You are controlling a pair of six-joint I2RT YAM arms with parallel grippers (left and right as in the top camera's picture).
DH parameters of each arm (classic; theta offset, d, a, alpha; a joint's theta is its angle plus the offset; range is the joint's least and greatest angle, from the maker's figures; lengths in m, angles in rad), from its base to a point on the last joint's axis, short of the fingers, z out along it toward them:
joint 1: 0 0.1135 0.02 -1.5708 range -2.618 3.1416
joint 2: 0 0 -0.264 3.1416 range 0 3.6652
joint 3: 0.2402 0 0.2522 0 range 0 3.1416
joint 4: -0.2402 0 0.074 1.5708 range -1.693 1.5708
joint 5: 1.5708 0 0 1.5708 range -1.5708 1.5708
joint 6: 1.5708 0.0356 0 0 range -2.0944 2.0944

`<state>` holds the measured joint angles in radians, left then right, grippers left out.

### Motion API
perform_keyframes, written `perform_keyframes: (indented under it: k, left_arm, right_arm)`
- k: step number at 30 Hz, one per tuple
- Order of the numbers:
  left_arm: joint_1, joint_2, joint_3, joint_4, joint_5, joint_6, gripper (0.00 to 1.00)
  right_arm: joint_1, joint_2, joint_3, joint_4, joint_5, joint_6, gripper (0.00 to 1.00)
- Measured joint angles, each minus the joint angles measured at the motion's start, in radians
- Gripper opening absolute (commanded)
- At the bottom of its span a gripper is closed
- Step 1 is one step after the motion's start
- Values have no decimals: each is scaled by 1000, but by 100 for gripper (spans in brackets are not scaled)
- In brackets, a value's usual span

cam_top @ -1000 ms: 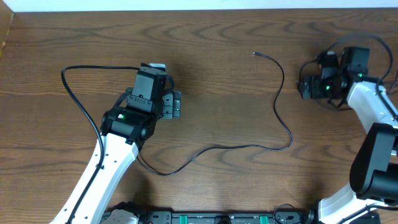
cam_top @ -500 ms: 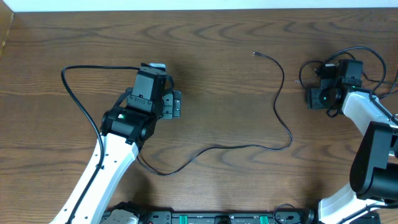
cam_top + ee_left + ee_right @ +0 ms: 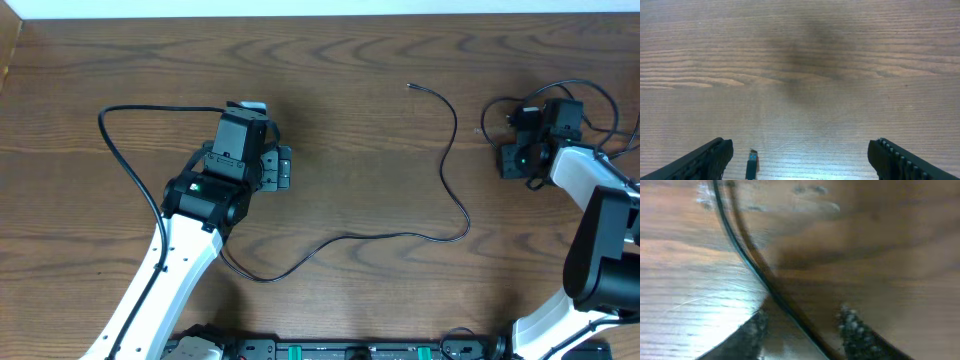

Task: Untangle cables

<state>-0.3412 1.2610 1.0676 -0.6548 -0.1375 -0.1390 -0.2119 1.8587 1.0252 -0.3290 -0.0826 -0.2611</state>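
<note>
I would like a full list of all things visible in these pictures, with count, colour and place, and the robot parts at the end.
table: one, brown wood, under everything.
long cable: one, black, from top centre, curving down and leftward.
cable loop: one, black, far left; perhaps the same cable, join hidden.
plug end: one, dark, low in the left wrist view.
thin cable: one, black, crossing the right wrist view.
left gripper: one, black, open well above the table.
right gripper: one, black, jaws apart around the thin cable.
</note>
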Motion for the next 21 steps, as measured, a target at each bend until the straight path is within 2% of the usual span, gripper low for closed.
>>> perform_keyframes:
  k: [8, 14, 21]
  left_arm:
    - [0, 0, 0, 0, 0, 0, 91]
    - [0, 0, 0, 0, 0, 0, 91]
    - [0, 0, 0, 0, 0, 0, 91]
  right_arm:
    - [0, 32, 18, 34, -41, -11, 15]
    - [-1, 66, 39, 90, -55, -12, 1]
    - [-56, 80, 47, 119, -63, -13, 1]
